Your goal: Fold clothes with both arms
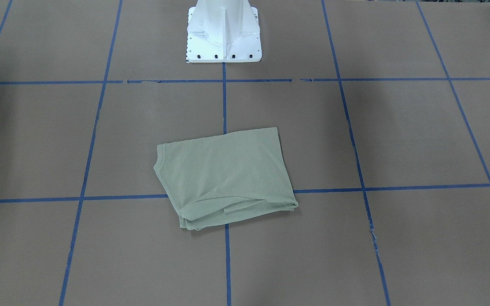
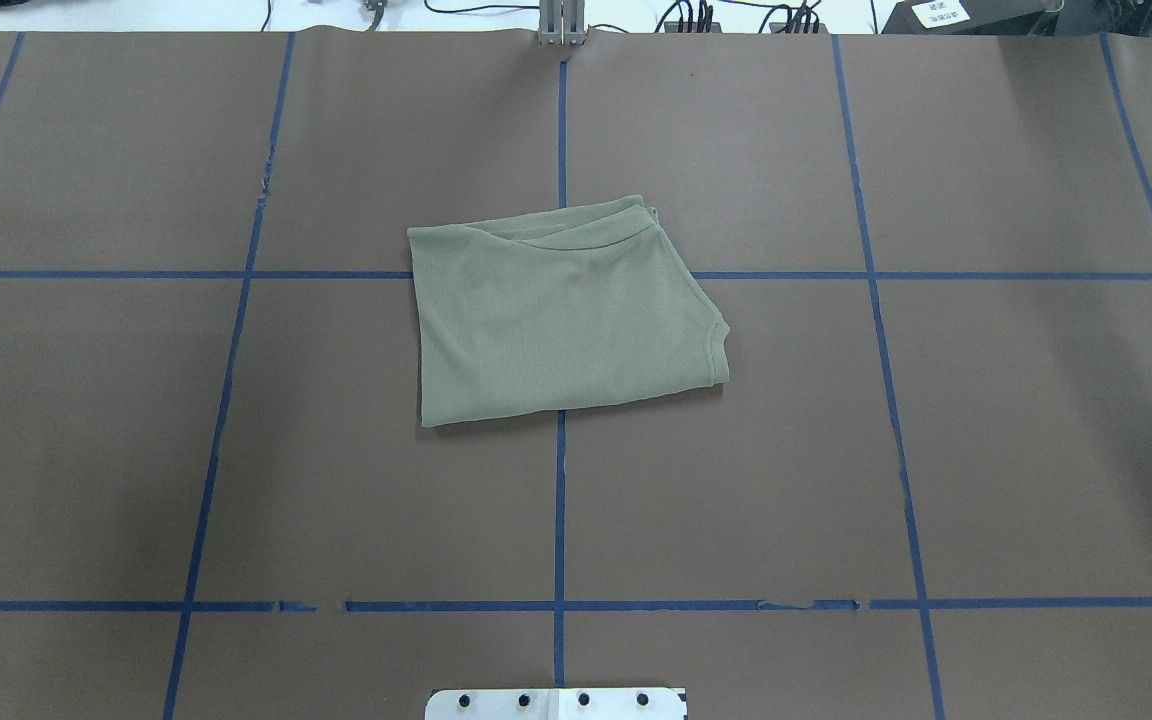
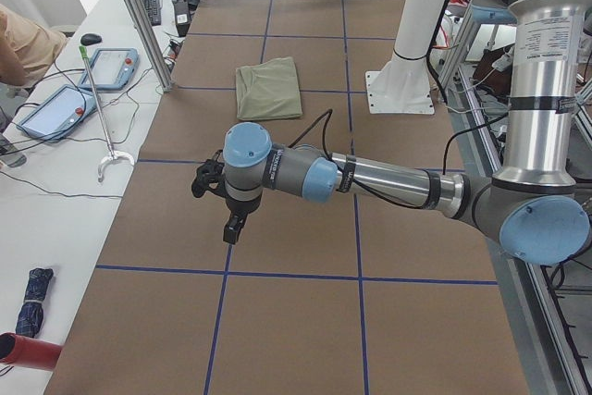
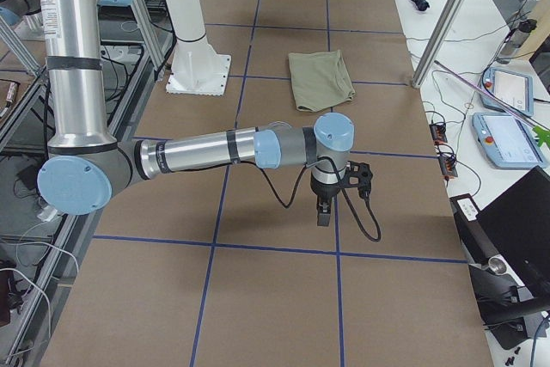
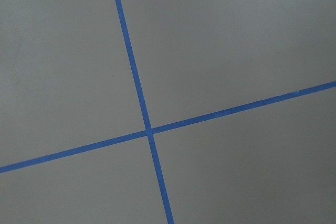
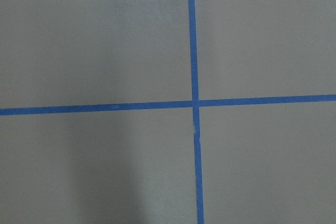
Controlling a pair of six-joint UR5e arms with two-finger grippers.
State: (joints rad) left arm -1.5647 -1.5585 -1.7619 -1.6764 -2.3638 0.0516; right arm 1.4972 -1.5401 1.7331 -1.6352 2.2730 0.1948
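Brown paper (image 2: 86,450) with blue tape lines (image 2: 560,500) carries the folded shirt (image 2: 561,315).

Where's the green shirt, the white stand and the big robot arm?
green shirt (image 2: 561,315): overhead view, middle of the folded cloth.
white stand (image 1: 247,44): front-facing view, its bolted foot plate.
left arm (image 3: 388,178): left side view, silver forearm tube.

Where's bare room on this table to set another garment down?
Bare table rings the folded shirt: wide squares either side, plus the strip between it and the pedestal base. Crowded only at its ends, where the left arm and right arm hang.
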